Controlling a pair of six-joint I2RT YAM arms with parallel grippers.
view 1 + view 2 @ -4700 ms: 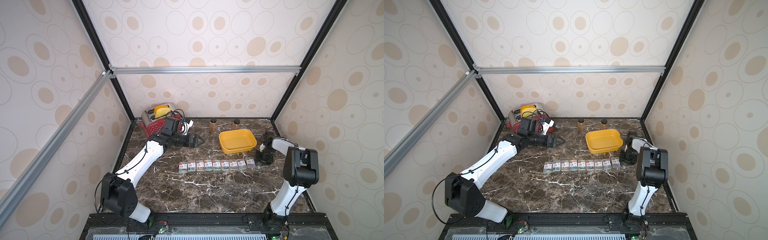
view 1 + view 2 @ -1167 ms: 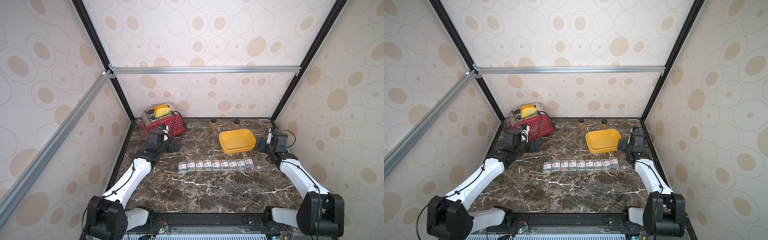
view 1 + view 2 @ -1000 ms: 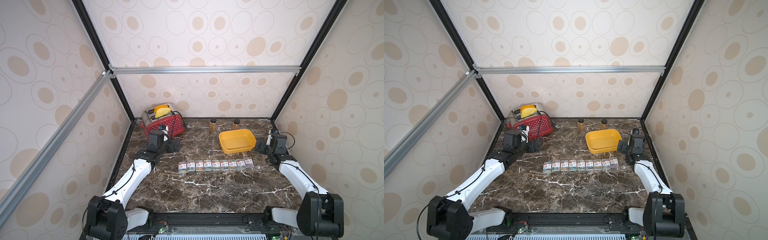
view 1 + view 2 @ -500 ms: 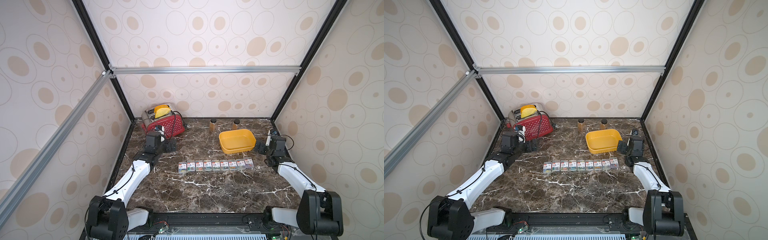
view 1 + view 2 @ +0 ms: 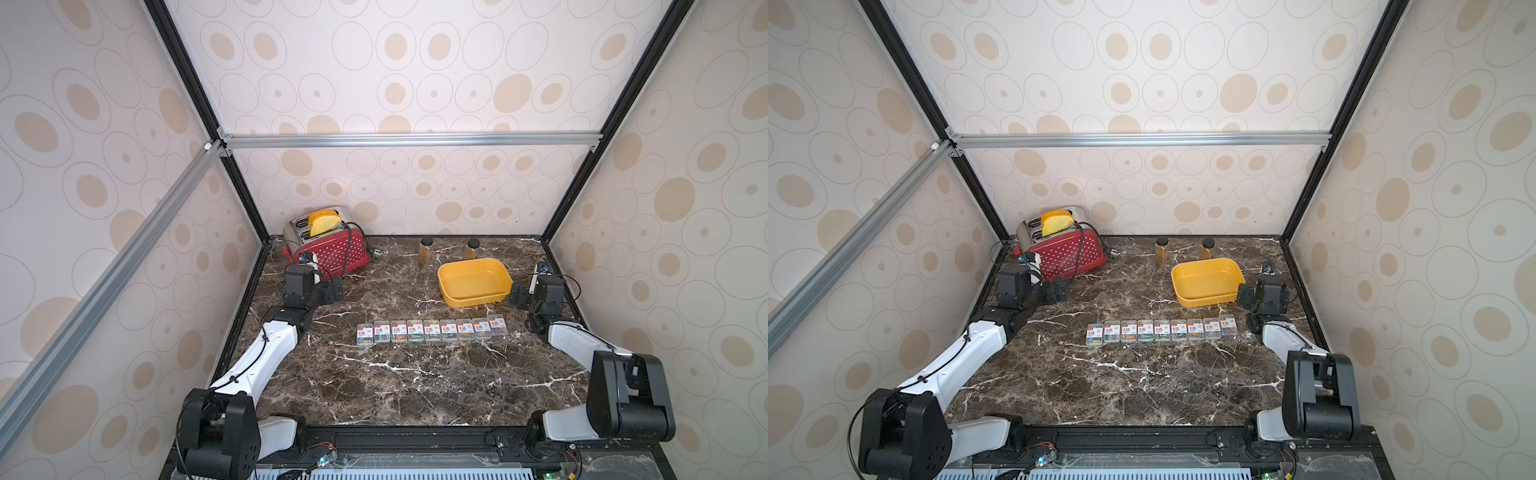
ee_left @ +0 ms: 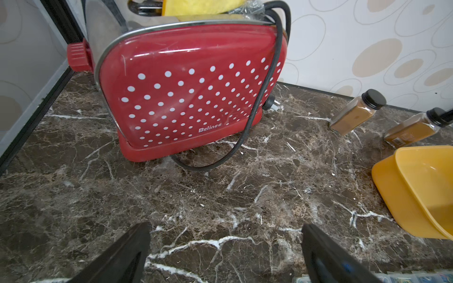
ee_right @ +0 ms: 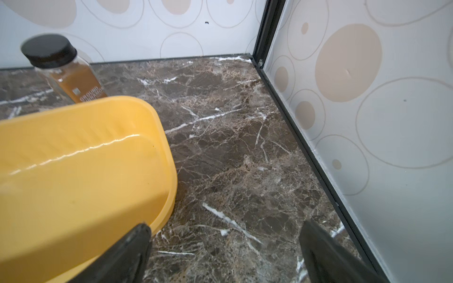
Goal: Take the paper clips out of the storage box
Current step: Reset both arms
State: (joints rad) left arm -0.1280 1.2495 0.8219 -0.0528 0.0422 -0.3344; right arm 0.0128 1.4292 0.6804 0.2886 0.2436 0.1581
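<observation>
Several clear cases of paper clips (image 5: 432, 331) (image 5: 1162, 330) lie in one straight row on the marble top, in front of the storage box. The storage box (image 5: 473, 300) (image 5: 1205, 300) is a shallow yellow tray with nothing inside. My left gripper (image 5: 336, 290) (image 5: 1059, 293) (image 6: 225, 226) hangs open and holds nothing, well above bare marble in front of the toaster. My right gripper (image 5: 517, 295) (image 5: 1244, 296) (image 7: 225, 225) is open and holds nothing, just off the box's right end (image 7: 73, 196). The end of the clip row (image 6: 416, 278) peeks in beside a left finger.
A red dotted toaster (image 5: 332, 253) (image 6: 191, 98) with a black cord (image 6: 257, 105) stands back left. Two brown black-capped bottles (image 5: 426, 249) (image 5: 471, 248) stand behind the box. The right wall and its black frame (image 7: 306, 147) run close by my right gripper.
Since several seconds ago both arms have drawn back to the sides. Over the last second the left wrist edged slightly left. Both grippers stayed open; clips and box have not moved.
</observation>
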